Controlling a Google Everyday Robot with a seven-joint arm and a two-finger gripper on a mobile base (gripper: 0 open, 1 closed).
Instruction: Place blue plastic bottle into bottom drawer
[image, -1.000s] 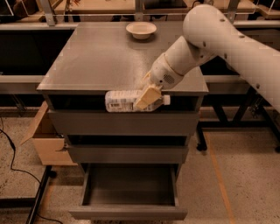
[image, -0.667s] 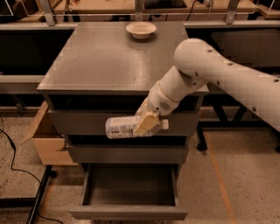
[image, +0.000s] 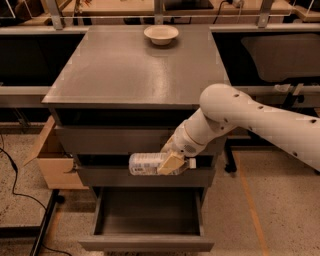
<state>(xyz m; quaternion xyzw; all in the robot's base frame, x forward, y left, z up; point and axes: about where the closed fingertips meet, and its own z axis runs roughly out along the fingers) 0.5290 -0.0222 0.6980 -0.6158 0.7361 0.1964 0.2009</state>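
My gripper (image: 172, 162) is shut on the blue plastic bottle (image: 147, 163), a small clear bottle with a whitish label. The bottle lies on its side in the air, in front of the middle drawer's front and above the open bottom drawer (image: 147, 220). The bottom drawer is pulled out towards me, a wide shallow grey tray with nothing in it. My white arm (image: 250, 117) reaches in from the right, bent down at the wrist.
The grey cabinet (image: 135, 70) has a flat top with a shallow cream bowl (image: 161, 34) at its back edge. A cardboard box (image: 52, 160) stands on the floor at the cabinet's left. A black cable (image: 15, 175) lies on the floor at far left.
My gripper has come down with the bottle, from the level of the top drawer's front to the middle drawer's front. The arm has lowered with it.
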